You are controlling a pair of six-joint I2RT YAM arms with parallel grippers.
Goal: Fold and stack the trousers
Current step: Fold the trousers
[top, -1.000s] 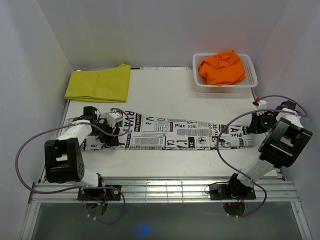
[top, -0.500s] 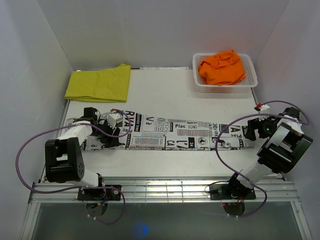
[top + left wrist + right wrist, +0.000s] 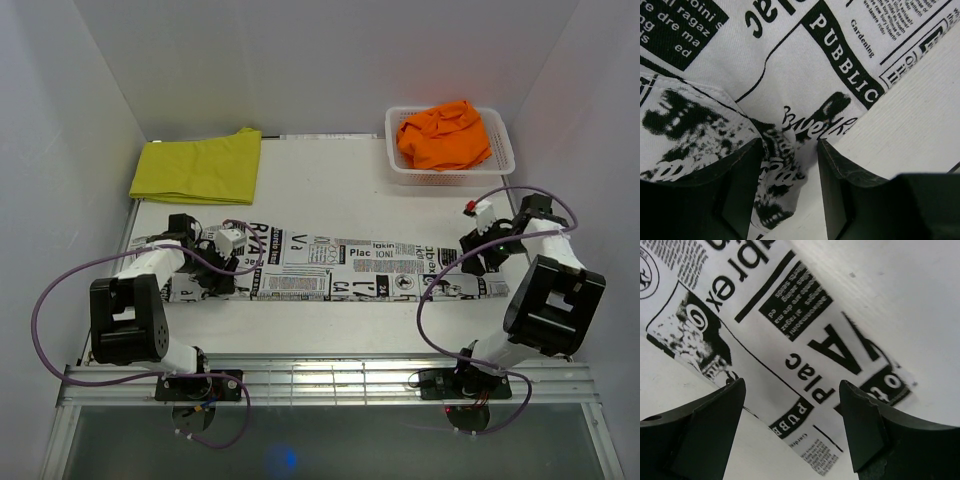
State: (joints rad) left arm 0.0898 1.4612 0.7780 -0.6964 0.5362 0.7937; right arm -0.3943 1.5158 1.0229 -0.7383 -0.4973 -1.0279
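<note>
**Newsprint trousers flat on the table, both sets of jaws apart**

Landmark for all places below: long white cloth trousers with black newspaper print (image 3: 370, 268). Spread flat as a narrow strip, running left to right across the middle of the white table (image 3: 340, 210).

At the strip's left end: left gripper (image 3: 789, 150), down low on the cloth. Jaws apart, straddling a raised ridge of printed fabric at the cloth's edge. One black finger (image 3: 735, 190) over the printed side, the other over bare table. Pinching that ridge or merely flanking it: cannot tell from the wrist view.

Over the strip's right end, near its far edge: right gripper (image 3: 792, 390). Jaws wide apart, no cloth between them. Beneath them in the wrist view, the printed end of the trousers lying flat, with bare table on both sides.

Beyond the strip's left end, toward the far wall: plain yellow cloth trousers (image 3: 198, 167), folded flat into a rough rectangle. Well apart from the strip.

Beyond the strip's right end, also toward the far wall: white plastic lattice basket (image 3: 500, 165). Heaped inside it, crumpled plain orange cloth trousers (image 3: 443, 135), rising above the rim. Well apart from the strip too.

Looping beside each end of the strip: a purple cable (image 3: 40, 310) on each arm.
</note>
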